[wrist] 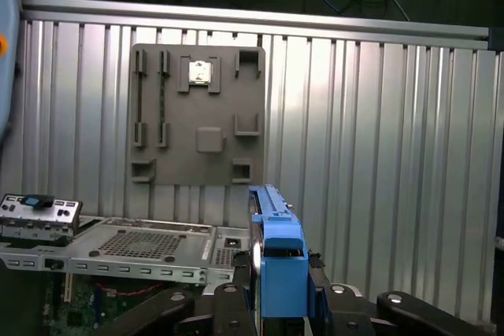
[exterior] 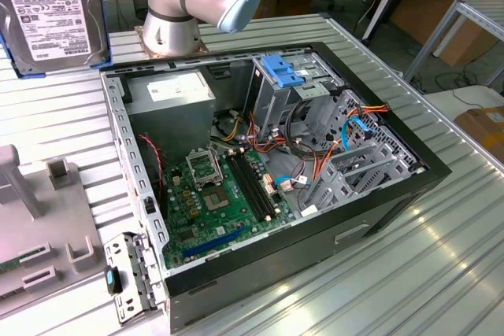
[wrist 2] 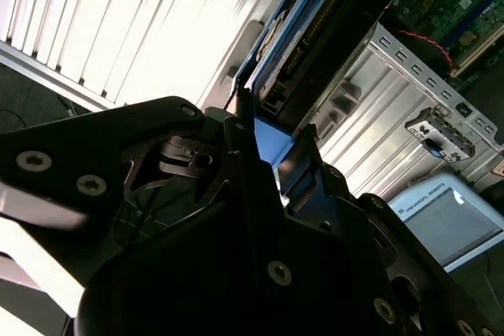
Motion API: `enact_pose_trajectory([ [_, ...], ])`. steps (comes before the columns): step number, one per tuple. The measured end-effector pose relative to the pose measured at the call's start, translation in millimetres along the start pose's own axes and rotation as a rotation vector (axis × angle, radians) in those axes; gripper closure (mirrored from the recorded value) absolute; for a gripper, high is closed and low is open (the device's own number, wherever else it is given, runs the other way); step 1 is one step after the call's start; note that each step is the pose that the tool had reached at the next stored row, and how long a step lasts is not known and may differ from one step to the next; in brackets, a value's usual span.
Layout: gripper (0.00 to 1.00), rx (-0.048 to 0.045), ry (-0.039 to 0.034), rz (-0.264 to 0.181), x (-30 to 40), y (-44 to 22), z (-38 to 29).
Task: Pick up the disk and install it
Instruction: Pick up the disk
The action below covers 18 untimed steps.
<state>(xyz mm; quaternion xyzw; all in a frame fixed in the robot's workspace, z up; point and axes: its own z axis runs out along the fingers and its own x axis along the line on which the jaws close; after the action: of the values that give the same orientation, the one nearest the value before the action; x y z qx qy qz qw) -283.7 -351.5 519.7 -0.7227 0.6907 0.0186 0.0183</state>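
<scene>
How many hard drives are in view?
1: the disk, clamped in the gripper, at the exterior view's upper left. The drive cage may hide others.

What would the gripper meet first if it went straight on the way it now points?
Probably the ribbed table, near the grey fixture plate; the gripper, shut on the disk, points there, though depth is unclear.
</scene>
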Motion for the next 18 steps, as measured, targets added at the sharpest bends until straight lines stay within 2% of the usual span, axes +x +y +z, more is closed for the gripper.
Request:
enact_pose_trajectory([
  [1,0.64,-0.0001,0.0,0.0,-0.2,-7.6,0.0],
  [2,0.64,0.0,0.0,0.0,-0.6,-20.9,0.0],
  [4,0.64,-0.0001,0.0001,0.0,-0.9,-31.6,0.0],
  [10,0.64,-0.0001,0.0001,0.0,-1.5,-54.2,0.1],
  [14,0.64,-0.0001,0.0,0.0,-1.4,-64.5,0.1],
  [18,0.64,0.0,0.0,0.0,-1.3,-66.1,0.1],
])
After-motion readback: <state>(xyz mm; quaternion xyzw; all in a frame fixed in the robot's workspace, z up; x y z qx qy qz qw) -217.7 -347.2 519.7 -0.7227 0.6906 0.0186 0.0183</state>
